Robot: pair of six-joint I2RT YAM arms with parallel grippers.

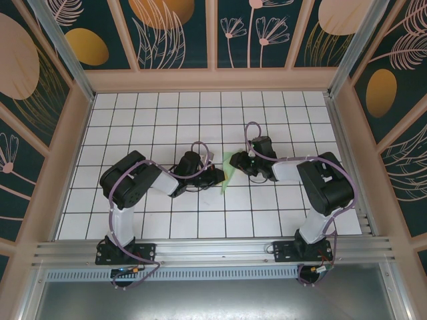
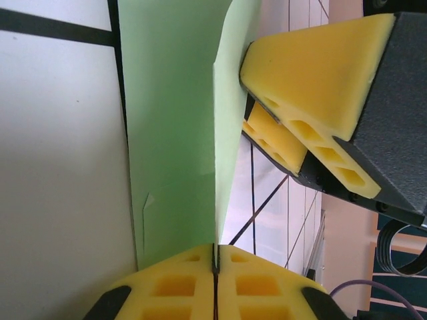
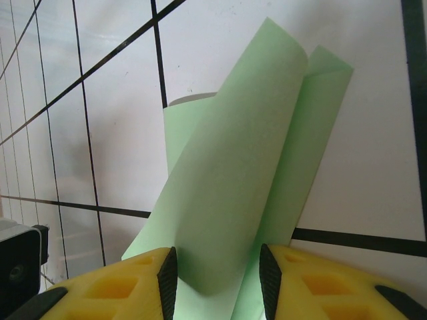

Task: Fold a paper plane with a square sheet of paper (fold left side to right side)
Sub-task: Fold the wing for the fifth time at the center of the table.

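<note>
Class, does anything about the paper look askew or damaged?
Yes: the green paper bulges in a loose curl in the right hand instead of lying flat, and a small dent marks it near the left hand.

This looks like a robot lab, with a little test box built for robots. A black left arm (image 1: 127,183) and a right arm (image 1: 325,181) are bolted to a metal rail (image 1: 213,250). They reach over a white table with black grid lines (image 1: 167,110), and walls painted with leaves and flowers (image 1: 177,33) stand around it.

We've got the right gripper (image 3: 213,273) pinching the curled, folded green paper (image 3: 233,167) over the white floor tiles (image 3: 113,113).
</note>
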